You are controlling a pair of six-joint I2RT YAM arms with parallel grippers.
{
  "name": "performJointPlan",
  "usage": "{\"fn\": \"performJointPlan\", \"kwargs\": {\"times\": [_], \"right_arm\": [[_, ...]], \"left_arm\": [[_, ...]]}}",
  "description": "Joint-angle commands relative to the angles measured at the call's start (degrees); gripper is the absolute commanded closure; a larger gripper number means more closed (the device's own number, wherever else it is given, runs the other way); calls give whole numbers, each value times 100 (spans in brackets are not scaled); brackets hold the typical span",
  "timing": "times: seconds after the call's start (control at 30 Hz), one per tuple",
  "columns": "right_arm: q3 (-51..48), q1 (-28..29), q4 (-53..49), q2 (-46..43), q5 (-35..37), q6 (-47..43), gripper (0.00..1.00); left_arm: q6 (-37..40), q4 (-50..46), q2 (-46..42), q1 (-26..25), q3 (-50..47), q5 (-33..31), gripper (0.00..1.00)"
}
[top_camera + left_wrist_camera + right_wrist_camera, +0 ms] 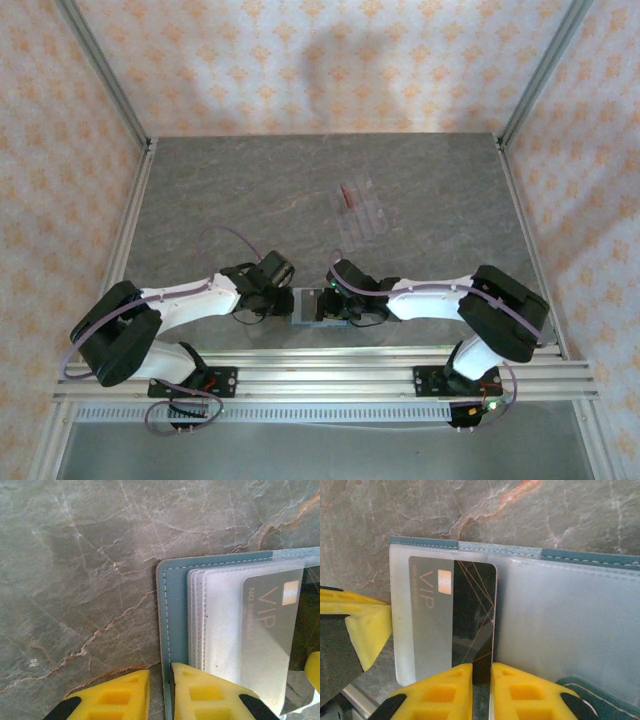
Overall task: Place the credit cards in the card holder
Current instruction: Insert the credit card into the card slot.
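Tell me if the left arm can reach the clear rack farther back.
Probably not straight away: the left gripper is shut on the edge of the card holder and must let go first. Otherwise nothing lies between it and the clear rack.

This is a robot test cell in a lab. A grey stone-look counter is fenced by aluminium posts, with orange-patterned backdrop sheets for walls. A left arm and a right arm are bolted to a slotted aluminium rail at the near edge.
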Motion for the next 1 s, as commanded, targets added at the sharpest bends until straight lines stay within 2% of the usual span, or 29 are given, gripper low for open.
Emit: {"fn": "performJointPlan", "kwargs": {"times": [0.0,0.3,0.53,0.73,0.97], "right_arm": [[176,-20,-259,126,36,-114,88],[255,-13,-153,266,-101,82,99],[229,135,241,412,-177,400,98],[246,165,186,304,-145,407,86],[572,-161,-1360,-313,277,-238,73]], "left_arm": [[-10,201,58,25,-100,70,82],[-159,384,33,-24,-305,61,82],[-195,419,30,-42,-360,51,82],[-206,426,18,-43,-378,1,82],[-266,382,-36,-47,-439,-105,82]]}}
